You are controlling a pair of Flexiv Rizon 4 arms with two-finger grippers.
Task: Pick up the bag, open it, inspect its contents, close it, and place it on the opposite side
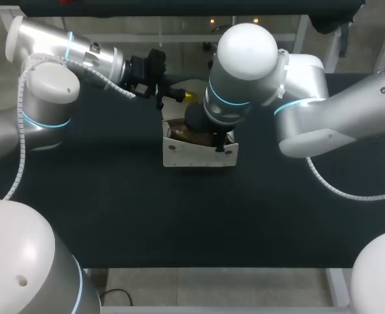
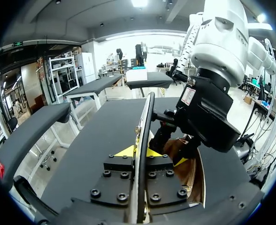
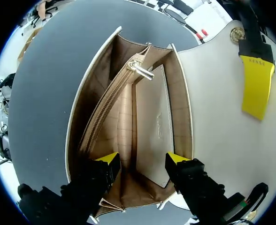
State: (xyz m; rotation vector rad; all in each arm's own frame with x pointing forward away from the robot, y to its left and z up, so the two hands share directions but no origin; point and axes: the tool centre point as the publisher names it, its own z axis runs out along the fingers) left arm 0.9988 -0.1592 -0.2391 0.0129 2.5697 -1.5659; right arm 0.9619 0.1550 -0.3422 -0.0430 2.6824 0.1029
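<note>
Mid-table, the white bag [image 1: 199, 156] has its flap [image 3: 213, 117] pinched open by the left gripper [image 2: 140, 151], while the right gripper [image 3: 142, 161], spread and empty, hangs directly over its mouth [image 3: 152, 122], whose long axis runs between the fingers [image 3: 109, 158].

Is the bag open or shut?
Open. The flap is folded back, and the bag shows its brown inside and zipper.

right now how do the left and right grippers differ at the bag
The left gripper is shut on the flap of the bag; the right gripper is open, gripping nothing. The left points sideways; the right points down into the open bag. Both have yellow tips.
</note>
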